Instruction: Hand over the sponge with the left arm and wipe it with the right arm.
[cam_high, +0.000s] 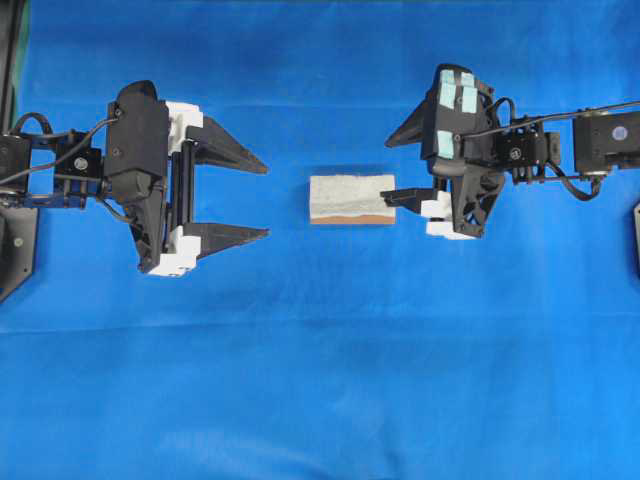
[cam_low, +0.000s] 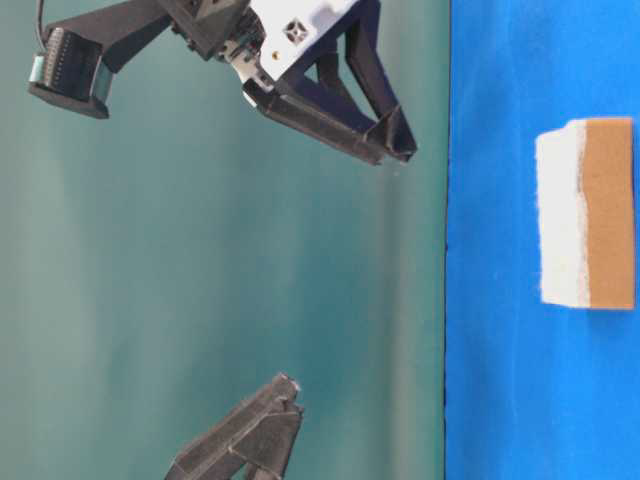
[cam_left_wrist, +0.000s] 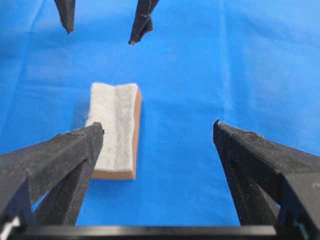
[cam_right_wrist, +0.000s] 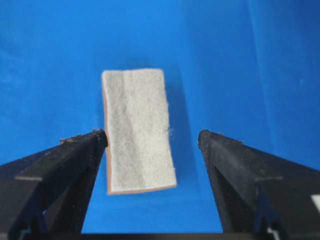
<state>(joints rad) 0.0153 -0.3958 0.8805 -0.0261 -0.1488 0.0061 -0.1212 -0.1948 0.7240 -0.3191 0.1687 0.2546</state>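
The sponge (cam_high: 352, 198) lies flat on the blue cloth, grey-white top up, with its orange-brown layer showing along one edge (cam_low: 608, 215). My left gripper (cam_high: 266, 200) stands open to the left of it, tips pointing at it with a small gap. My right gripper (cam_high: 387, 170), with teal pads on its body, is open just right of the sponge, one fingertip near the sponge's right end. In the left wrist view the sponge (cam_left_wrist: 116, 127) sits ahead, toward the left finger of the open gripper (cam_left_wrist: 158, 125). In the right wrist view the sponge (cam_right_wrist: 137, 125) lies ahead between the open fingers (cam_right_wrist: 152, 132). Neither gripper holds anything.
Blue cloth (cam_high: 320, 380) covers the whole table. The table-level view shows both grippers, right (cam_low: 395, 150) and left (cam_low: 290, 393), hovering off the cloth before a plain teal backdrop (cam_low: 200, 260). A black arm base (cam_high: 15, 240) sits at the left edge.
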